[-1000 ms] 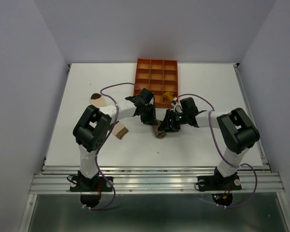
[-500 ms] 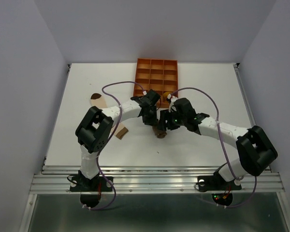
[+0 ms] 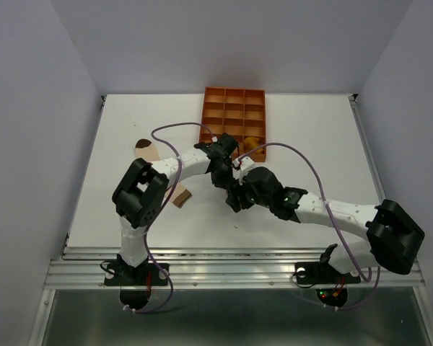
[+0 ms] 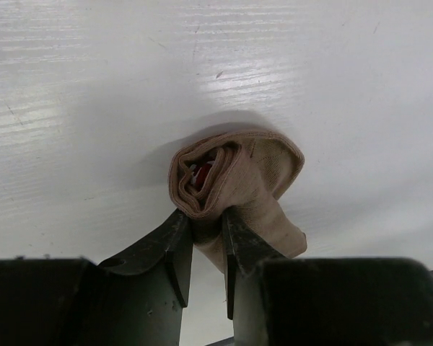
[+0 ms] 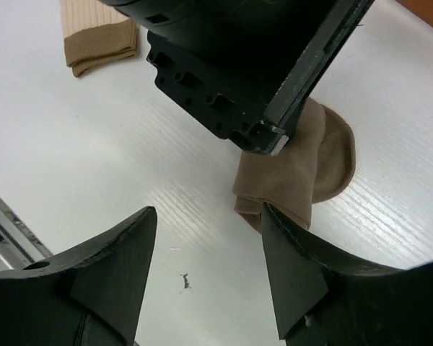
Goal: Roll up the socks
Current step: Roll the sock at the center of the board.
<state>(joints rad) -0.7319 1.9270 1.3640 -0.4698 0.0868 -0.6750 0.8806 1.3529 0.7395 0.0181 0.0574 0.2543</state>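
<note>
Furthest left, a cream fabric sock with tan and brown bands lies flat on the white table. Its brown toe points toward the far-left corner and its long axis runs diagonally toward the near edge. The left arm hides its middle, and a tan banded end shows on the arm's near side.

That arm rises from its base at the near edge, folds at a raised elbow and reaches rightward to the table's centre, wrist bent down. The left gripper is pinched on the rim of a taupe-brown fabric sock. This sock is rolled into a short bundle resting on the table just near of the tray's near edge. Its spiral end, with a glimpse of red and white inside, faces the left wrist camera, and a loose flap trails off to one side.

The right gripper hovers beside the bundle with its fingers spread wide around nothing. The right arm lies low, elbow pushed out toward the near-right corner. A second ago that elbow was folded closer in, and the bundle showed from above; now the gripper covers it. The left arm has barely shifted.

A mustard-yellow fabric sock sits in the near-right compartment of the orange gridded plastic tray; its direction is unclear.
</note>
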